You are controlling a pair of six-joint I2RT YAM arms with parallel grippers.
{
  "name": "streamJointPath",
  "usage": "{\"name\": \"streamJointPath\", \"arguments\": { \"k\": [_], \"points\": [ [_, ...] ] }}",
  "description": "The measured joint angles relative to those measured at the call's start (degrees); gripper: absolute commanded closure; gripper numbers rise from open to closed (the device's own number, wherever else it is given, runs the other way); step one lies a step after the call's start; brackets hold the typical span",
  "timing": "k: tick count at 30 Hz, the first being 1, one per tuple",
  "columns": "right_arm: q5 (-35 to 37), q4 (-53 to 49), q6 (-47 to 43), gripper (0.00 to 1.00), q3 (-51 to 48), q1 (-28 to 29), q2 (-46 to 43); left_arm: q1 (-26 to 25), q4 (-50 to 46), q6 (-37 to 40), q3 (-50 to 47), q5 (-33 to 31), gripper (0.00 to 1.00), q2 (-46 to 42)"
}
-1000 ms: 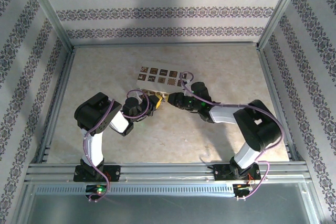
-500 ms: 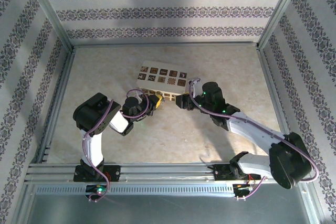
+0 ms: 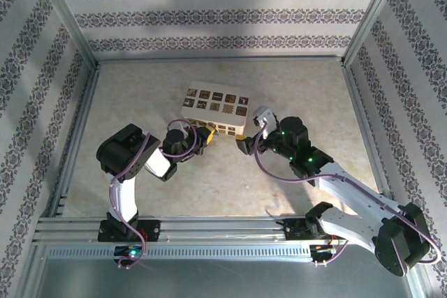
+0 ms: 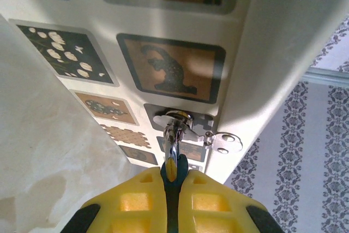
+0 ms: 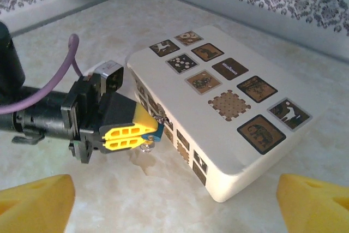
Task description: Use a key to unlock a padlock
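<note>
My left gripper [image 4: 173,174] is shut on the blue head of a key [image 4: 173,159]. The key's silver shaft goes into the padlock [image 4: 175,118], a small silver lock face on the side wall of a white box [image 3: 209,111] with picture tiles. A silver tab with two holes [image 4: 226,142] hangs beside the key. In the right wrist view the left gripper [image 5: 146,129] meets the box [image 5: 232,154] at its near side. My right gripper [image 5: 174,203] stands open wide, its yellow fingertips [image 5: 38,200] at the frame's lower corners, a short way off the box and holding nothing. From above, the right gripper [image 3: 246,146] sits off the box's near right corner.
The box lies mid-table on beige marbled ground [image 3: 230,179]. Aluminium rails [image 3: 223,225] run along the near edge and patterned walls [image 3: 223,12] close in the other sides. A purple cable [image 5: 60,80] loops over the left wrist.
My right gripper has opened wide and drawn back from the key and the left gripper, toward the right and upward. The left gripper has stayed shut on the key.
</note>
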Motion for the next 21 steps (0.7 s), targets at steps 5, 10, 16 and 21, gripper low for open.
{"name": "streamJointPath", "arguments": {
  "k": [5,10,16,21],
  "points": [
    [-1.16,-0.20,-9.81,0.02,-1.20,0.44,-1.18,-0.04,0.07,-0.79,-0.42,-0.96,0.95,-0.39],
    [-0.76,-0.20,-16.79,0.01,-1.22,0.66,-1.20,-0.46,0.07,-1.40,-0.46,-1.55,0.95,-0.44],
    [0.79,0.00,-23.10,0.02,-1.53,1.55,-0.94,-0.76,-0.37,-1.55,-0.46,-1.57,0.95,-1.03],
    [1.44,0.13,-26.56,0.02,-1.55,2.25,0.42,-0.79,-1.64,-1.55,-0.46,-1.55,0.95,-1.73]
  ]
}}
